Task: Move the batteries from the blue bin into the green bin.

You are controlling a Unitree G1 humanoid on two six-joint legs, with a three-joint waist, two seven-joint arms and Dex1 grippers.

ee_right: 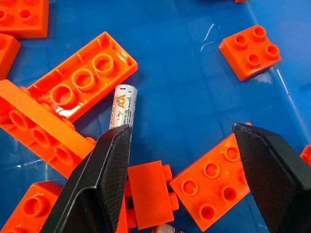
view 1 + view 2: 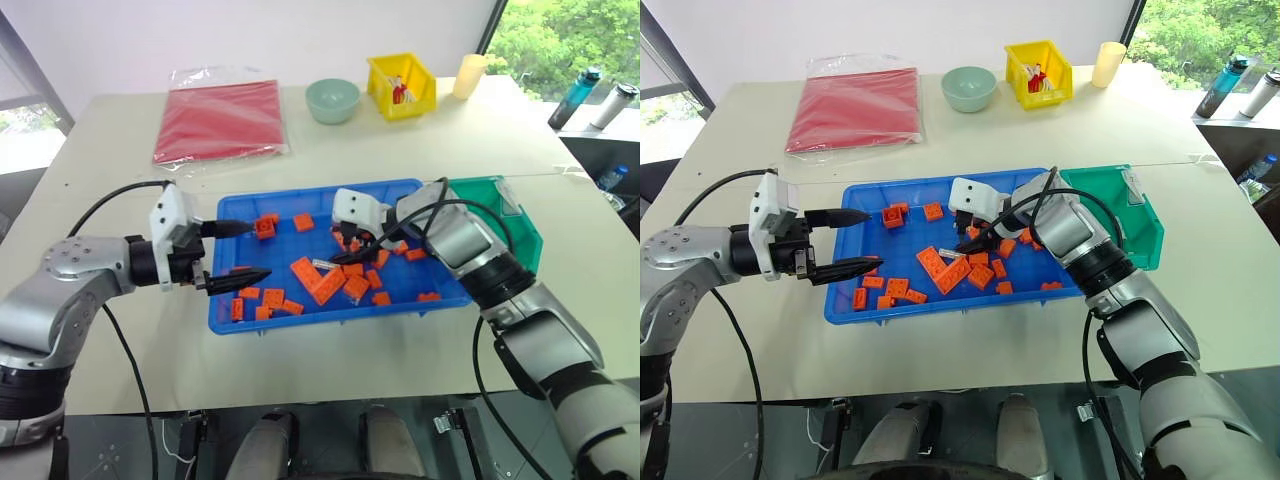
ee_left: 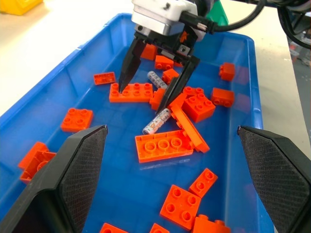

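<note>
The blue bin [image 2: 228,310] sits mid-table, strewn with orange bricks. Among the bricks lies a silvery battery [image 3: 157,121], and a second battery [image 3: 156,78] rests just beyond it, under my right gripper. That right gripper [image 3: 141,99] reaches down into the bin, open, its fingertips just above the bricks and straddling some of them. In the right wrist view an AA battery [image 1: 122,108] lies beside one fingertip, against a long brick. My left gripper [image 2: 260,250] hovers open over the bin's left end, holding nothing. The green bin [image 2: 500,200] stands against the blue bin's right side, partly behind my right arm.
At the table's far side are a red packet in clear plastic [image 2: 220,120], a pale green bowl [image 2: 332,100], a yellow bin [image 2: 402,85] and a cream cup [image 2: 469,75]. Bottles [image 2: 577,97] stand off the table to the right.
</note>
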